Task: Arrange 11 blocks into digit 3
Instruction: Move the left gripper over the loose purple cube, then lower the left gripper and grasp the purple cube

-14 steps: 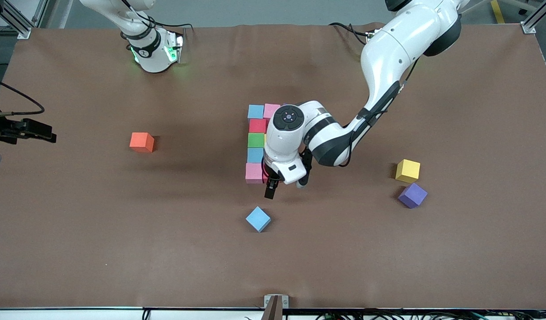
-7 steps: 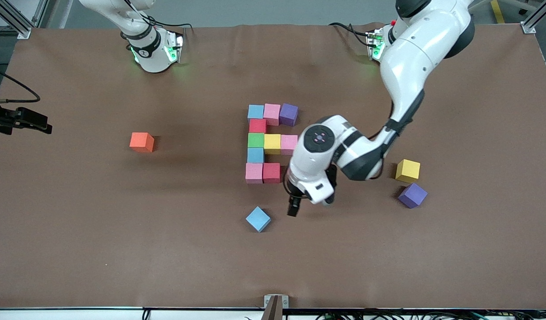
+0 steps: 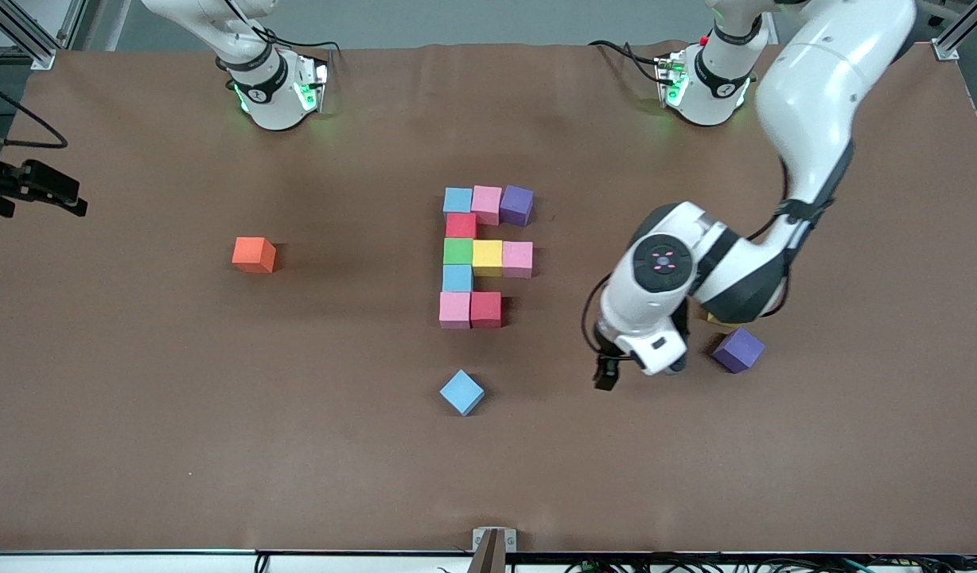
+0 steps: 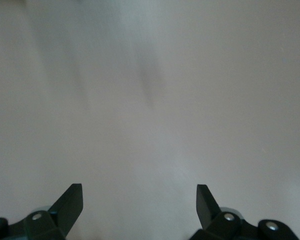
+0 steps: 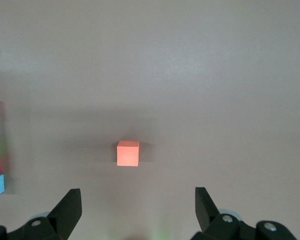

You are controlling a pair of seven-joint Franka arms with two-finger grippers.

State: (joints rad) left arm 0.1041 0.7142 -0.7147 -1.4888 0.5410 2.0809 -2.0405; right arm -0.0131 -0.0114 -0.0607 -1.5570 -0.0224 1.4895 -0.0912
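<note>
Brown table (image 3: 218,446): left gripper (image 3: 616,368), lower right of centre, jaws apart, empty, beside loose purple cube (image 3: 737,349); right gripper (image 5: 138,210) waits, jaws apart, over orange cube (image 5: 128,153).

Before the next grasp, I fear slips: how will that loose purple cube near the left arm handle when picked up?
The purple cube looks matte, so probably grippy. Flat faces suggest it won't roll. It sits skewed on the table, so open fingers may twist it.

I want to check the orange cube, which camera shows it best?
The right wrist view: the orange cube sits centred and unblocked on bare table. The front view shows it too, smaller, toward the right arm's end, apart from the other blocks. The left wrist view shows only bare table, no cube.
</note>
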